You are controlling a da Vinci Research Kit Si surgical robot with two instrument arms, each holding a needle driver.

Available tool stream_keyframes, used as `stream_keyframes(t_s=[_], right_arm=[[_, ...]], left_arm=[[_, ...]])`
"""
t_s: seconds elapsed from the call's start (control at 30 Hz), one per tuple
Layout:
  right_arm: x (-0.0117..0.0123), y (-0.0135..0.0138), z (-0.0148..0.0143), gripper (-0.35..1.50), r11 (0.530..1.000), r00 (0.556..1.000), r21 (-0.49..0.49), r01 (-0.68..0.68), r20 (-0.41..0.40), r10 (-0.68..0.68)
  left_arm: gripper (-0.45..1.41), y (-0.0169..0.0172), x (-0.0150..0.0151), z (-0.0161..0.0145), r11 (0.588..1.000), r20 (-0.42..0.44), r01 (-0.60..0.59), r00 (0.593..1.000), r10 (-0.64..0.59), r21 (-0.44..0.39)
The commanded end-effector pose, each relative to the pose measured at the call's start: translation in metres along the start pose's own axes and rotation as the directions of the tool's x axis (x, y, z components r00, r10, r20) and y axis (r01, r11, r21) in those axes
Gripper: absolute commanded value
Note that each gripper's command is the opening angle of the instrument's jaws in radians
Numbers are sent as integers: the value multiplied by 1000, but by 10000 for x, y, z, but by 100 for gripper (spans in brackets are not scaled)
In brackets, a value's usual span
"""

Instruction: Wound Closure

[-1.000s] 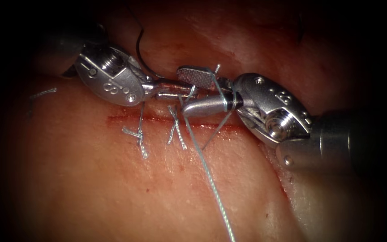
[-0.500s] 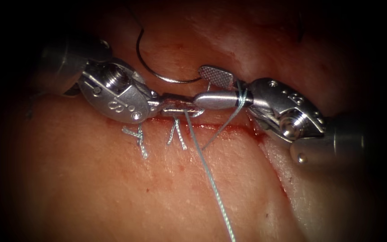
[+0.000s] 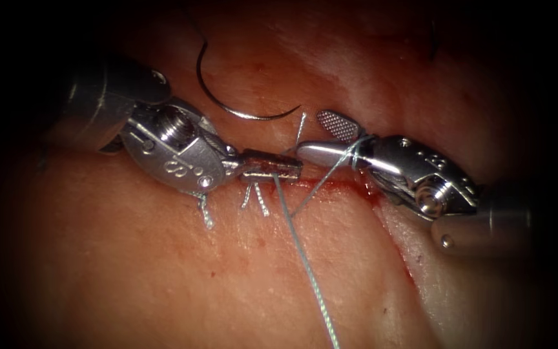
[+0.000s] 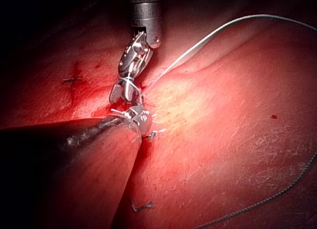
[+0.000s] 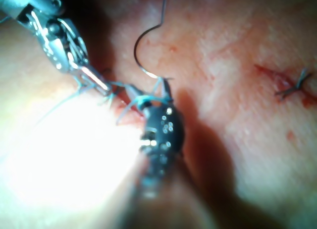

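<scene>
endoscope view: left steel tool (image 3: 272, 169) clamps pale thread (image 3: 301, 258) mid-frame; right steel tool (image 3: 327, 139) gapes, thread-wrapped; dark curved needle (image 3: 227, 103) lies free on pink tissue (image 3: 163, 271), upper centre.

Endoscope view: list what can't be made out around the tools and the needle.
- Needle: lies free on the tissue; its upper end fades into shadow.
- Thread: cut off by the bottom edge.
- Left tool: shut jaws hide what they grip.
- Right tool: jaws open, thread looped around them.
</scene>
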Motion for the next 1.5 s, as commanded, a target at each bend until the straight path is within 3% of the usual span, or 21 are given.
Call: stream_keyframes(t_s=[0.03,0.27,0.33,0.53,0.77,1.1,1.3,1.33,1.37,1.5], right_arm=[[-8,0,9,64,1000,1000,-5,-3,8,3],[-10,5,16,63,999,999,-4,-53,11,53],[-12,5,19,61,995,996,55,-84,15,83],[-17,-2,19,59,991,996,94,-93,24,92],[-21,8,31,63,997,996,-2,-83,31,83],[-20,15,41,64,996,996,-30,-82,22,82],[-22,10,49,29,996,995,-9,-88,37,88],[-22,10,49,12,996,995,-4,-88,41,88],[-22,10,49,-35,996,995,8,-88,50,87],[-22,10,43,-35,996,994,27,-87,73,85]], left_arm=[[-45,1,-4,7,1000,0,-1,1000,1,2],[-45,17,-13,14,1000,11,-5,1000,5,-8],[-45,29,-14,17,1000,11,3,1000,-2,-16],[-45,34,-22,15,1000,7,13,1000,-13,-22],[-45,37,4,29,999,-13,14,1000,-15,-32],[-45,34,5,28,999,-27,11,1000,-12,-38],[-45,32,3,23,999,-30,10,999,-11,-38],[-45,32,3,22,999,-28,10,1000,-11,-38],[-45,32,2,22,999,-27,10,1000,-11,-37],[-45,31,1,19,999,-25,10,1000,-10,-36]])
